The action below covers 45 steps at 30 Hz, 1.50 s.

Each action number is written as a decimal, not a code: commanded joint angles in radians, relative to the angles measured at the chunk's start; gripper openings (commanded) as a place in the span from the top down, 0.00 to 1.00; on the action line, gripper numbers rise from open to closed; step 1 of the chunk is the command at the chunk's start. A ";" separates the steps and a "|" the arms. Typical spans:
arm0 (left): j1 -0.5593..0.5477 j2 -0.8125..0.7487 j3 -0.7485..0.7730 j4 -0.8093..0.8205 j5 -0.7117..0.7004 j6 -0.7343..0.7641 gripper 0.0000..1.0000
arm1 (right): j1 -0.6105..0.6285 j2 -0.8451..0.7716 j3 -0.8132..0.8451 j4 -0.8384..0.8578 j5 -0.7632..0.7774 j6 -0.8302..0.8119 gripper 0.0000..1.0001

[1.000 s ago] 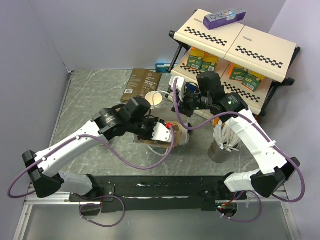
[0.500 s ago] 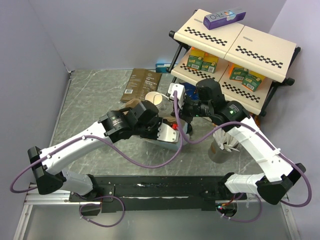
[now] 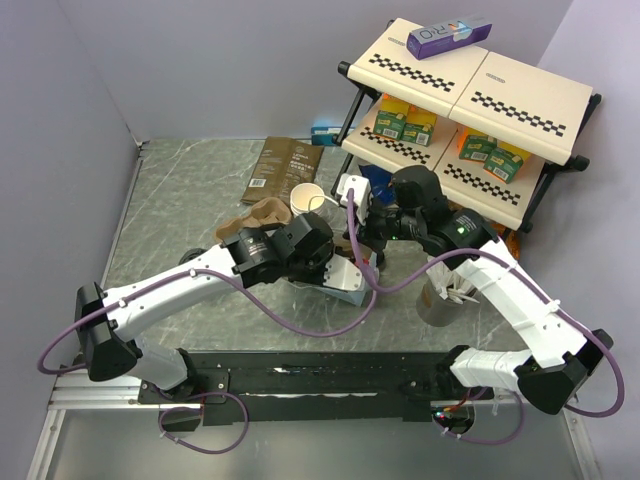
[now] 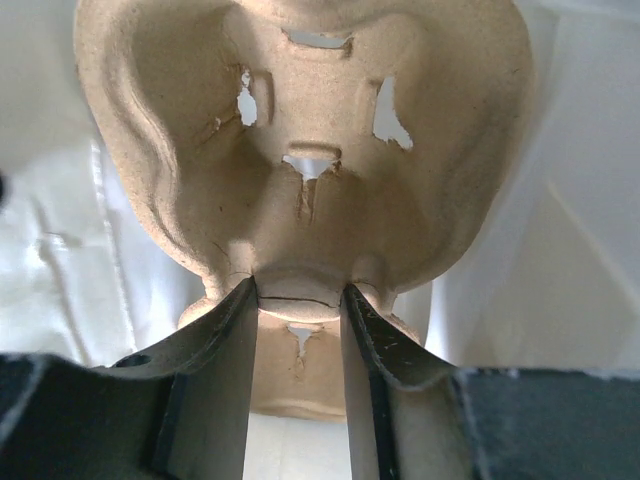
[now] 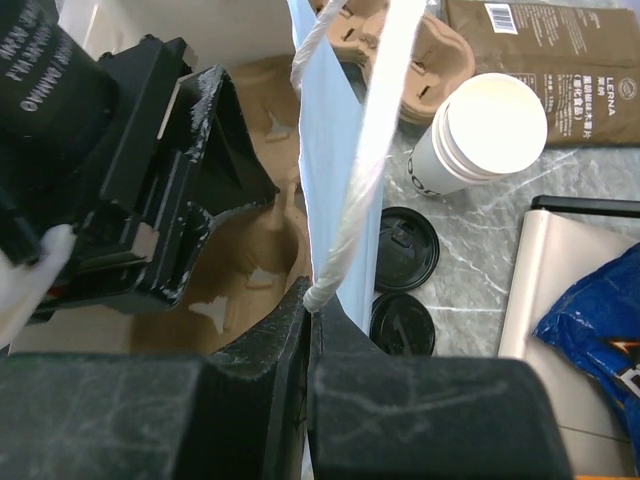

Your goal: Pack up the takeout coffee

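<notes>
The white paper cup [image 5: 480, 130] stands open-topped on the marble table [image 3: 180, 190], just beside a dark-brown coffee pouch [image 5: 545, 40] and a spare pulp carrier [image 5: 425, 60]. Two black lids [image 5: 405, 248] lie near it. The right gripper [image 5: 308, 300] pinches the white paper bag [image 5: 332, 180] by its wall. Inside the bag, the left gripper [image 4: 300, 292] is clamped on a pulp cup carrier [image 4: 300, 150].

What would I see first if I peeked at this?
A white bag in the middle, with both grippers at it: the left gripper pinches a brown carrier inside it, the right gripper clamps its edge. Just beyond stands an open white cup, with two black lids lying flat beside it.
</notes>
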 commanded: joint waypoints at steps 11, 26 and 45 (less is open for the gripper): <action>0.000 -0.011 -0.073 0.043 -0.052 -0.002 0.99 | 0.015 -0.081 -0.060 0.060 -0.054 -0.153 1.00; 0.003 0.025 -0.144 0.157 -0.043 0.099 0.99 | 0.056 -0.094 -0.099 0.112 -0.075 -0.156 1.00; -0.030 0.054 -0.237 0.235 -0.185 0.093 0.99 | 0.065 -0.087 -0.105 0.076 -0.120 -0.081 1.00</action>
